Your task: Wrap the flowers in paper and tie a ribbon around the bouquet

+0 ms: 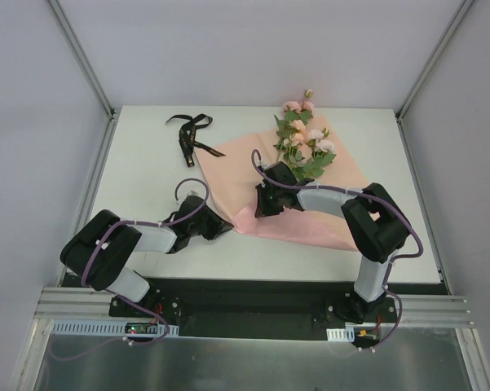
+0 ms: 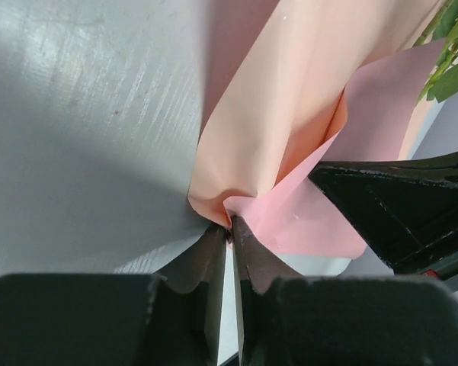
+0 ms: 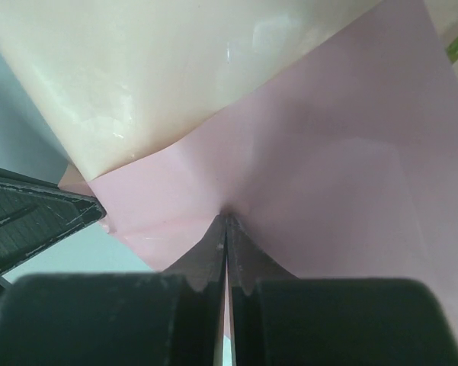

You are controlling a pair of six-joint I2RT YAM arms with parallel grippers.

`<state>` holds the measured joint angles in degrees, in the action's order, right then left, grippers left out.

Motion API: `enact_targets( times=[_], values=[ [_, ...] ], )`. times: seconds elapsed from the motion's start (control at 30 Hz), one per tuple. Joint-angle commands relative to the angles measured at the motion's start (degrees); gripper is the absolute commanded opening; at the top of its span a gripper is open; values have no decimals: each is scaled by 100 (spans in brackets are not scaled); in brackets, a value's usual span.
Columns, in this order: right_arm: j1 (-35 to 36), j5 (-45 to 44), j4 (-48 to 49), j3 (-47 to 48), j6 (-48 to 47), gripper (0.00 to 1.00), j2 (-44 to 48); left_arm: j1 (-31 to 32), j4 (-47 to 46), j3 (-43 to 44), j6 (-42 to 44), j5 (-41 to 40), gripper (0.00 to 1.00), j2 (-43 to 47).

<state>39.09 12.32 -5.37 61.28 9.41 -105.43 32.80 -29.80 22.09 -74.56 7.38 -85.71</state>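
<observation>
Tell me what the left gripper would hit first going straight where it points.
The pink paper: its bunched edge sits at the fingertips of the left gripper, the raised fold directly ahead.

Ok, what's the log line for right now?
left gripper: shut on paper edge | right gripper: shut on paper | flowers: on paper | ribbon: unused on table

White, matte tabletop (image 1: pixel 147 163). Carries a wide sheet of pink paper (image 1: pixel 310 221) right of centre, the near-left part raised off the surface. Bears a loose, looped black ribbon (image 1: pixel 189 134) at far left, one end reaching the paper's far-left corner. Holds the topmost blossoms of the flowers (image 1: pixel 304 138) past the paper's far edge.
</observation>
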Motion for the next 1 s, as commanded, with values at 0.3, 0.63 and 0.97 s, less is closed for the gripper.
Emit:
enact_targets(
  times=[0.3, 0.63, 0.97],
  values=[
    [-15, 60, 53, -292, 114, 0, 145, 833, 1292, 673, 1443, -1546, 0, 634],
    [-279, 675, 299, -379, 596, 0, 57, 1176, 1837, 1474, 2183, -1678, 0, 591],
    [-507, 1370, 422, -335, 922, 0, 470, 1598, 1996, 1887, 3025, -1827, 0, 468]
  ],
)
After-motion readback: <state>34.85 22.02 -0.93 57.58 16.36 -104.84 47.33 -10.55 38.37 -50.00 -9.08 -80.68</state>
